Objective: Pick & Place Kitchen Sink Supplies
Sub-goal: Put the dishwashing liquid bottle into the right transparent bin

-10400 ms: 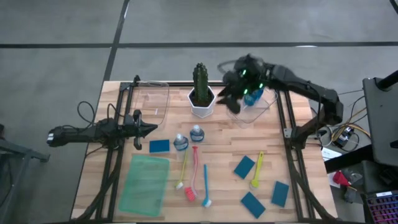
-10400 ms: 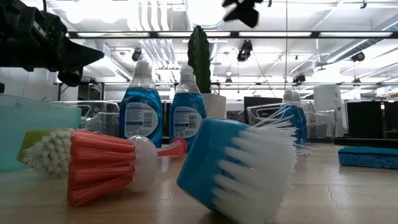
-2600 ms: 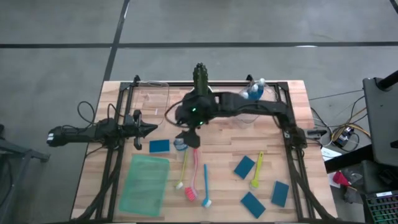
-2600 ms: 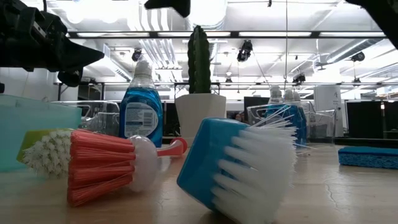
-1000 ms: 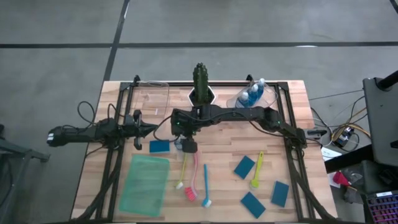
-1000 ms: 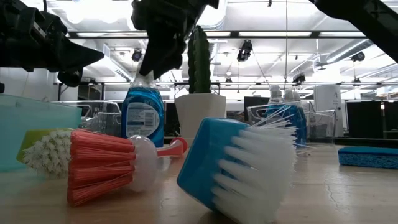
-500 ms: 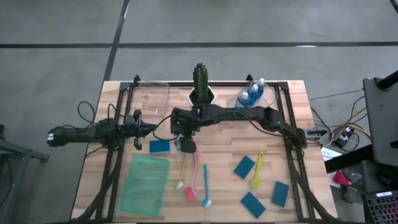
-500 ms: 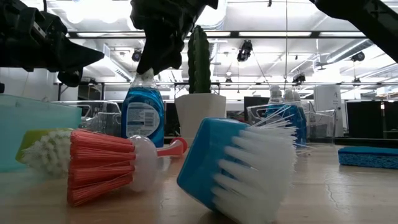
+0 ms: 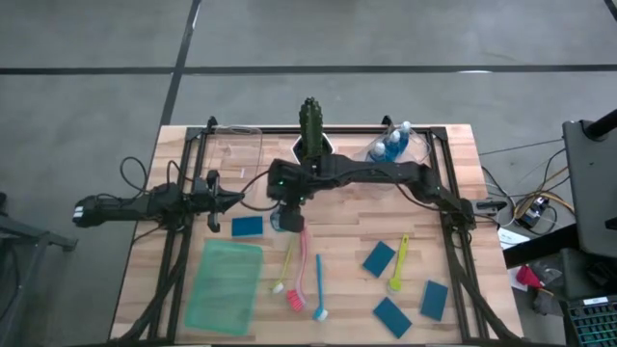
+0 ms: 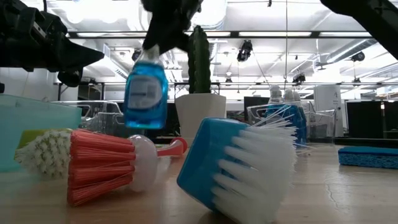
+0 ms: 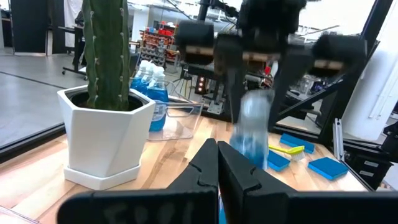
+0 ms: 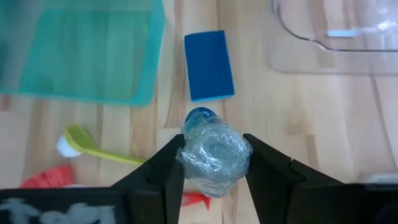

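A small blue bottle with a pale cap is gripped at its neck by the right gripper and is seen clear of the table in the low view, hanging slightly tilted to the left of the green cactus in its white hexagonal pot. In the high view the bottle is found near the table's middle, just near of the cactus pot, with the right arm stretched across from the right side. In the right wrist view the fingers are closed on either side of the bottle's cap, with a flat blue sponge and the corner of a translucent green tray seen on the wood below.

The left gripper is kept closed and empty at the left of the table, its tips pointing toward the centre.

More blue bottles are gathered in a clear container at the far right. A sponge lies just left of the lifted bottle. Near of it, the yellow brush, the pink brush and the blue brush are laid side by side. Further right, a lime brush is flanked by three more sponges. The green tray is set at the near left.
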Robot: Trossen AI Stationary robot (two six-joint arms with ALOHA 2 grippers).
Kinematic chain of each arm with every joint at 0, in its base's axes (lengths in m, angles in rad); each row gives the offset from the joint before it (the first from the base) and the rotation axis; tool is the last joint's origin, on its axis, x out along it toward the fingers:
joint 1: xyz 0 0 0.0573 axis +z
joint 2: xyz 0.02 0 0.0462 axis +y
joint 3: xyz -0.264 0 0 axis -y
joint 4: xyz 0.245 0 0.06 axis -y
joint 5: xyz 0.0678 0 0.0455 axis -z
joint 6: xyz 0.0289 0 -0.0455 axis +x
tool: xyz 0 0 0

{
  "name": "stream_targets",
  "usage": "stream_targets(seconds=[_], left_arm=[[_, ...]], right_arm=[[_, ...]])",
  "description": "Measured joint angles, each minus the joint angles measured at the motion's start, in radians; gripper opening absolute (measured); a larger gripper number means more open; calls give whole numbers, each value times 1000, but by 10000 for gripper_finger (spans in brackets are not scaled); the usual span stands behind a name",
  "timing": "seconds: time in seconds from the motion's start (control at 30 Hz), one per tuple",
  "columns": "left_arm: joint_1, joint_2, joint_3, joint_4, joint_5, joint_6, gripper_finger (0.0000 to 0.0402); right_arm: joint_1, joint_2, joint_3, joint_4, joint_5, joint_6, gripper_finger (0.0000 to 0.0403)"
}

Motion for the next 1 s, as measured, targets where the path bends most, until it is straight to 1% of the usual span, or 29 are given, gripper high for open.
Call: stream_targets(seconds=[0.23, 0.37, 0.47, 0.67, 0.73, 0.8, 0.87, 1.0], left_arm=[[0, 0, 0, 0, 0, 0, 0], [0, 0, 0, -1, 0, 0, 0], [0, 0, 0, -1, 0, 0, 0], [-1, 0, 0, -1, 0, 0, 0], [-1, 0, 0, -1, 0, 0, 0], [-1, 0, 0, -1, 0, 0, 0], [-1, 0, 0, -1, 0, 0, 0], [-1, 0, 0, -1, 0, 0, 0]], right_arm=[[1, -108, 15, -169, 0, 176, 137], [2, -170, 15, -280, 25, 297, 137], [2, -226, 15, -363, 96, 369, 137], [1, -363, 14, -505, 317, 517, 137], [0, -404, 11, -528, 398, 563, 138], [-11, -445, 1, -517, 457, 593, 138], [-32, -473, -1, -524, 496, 624, 138], [-94, -508, -22, -519, 530, 647, 138]])
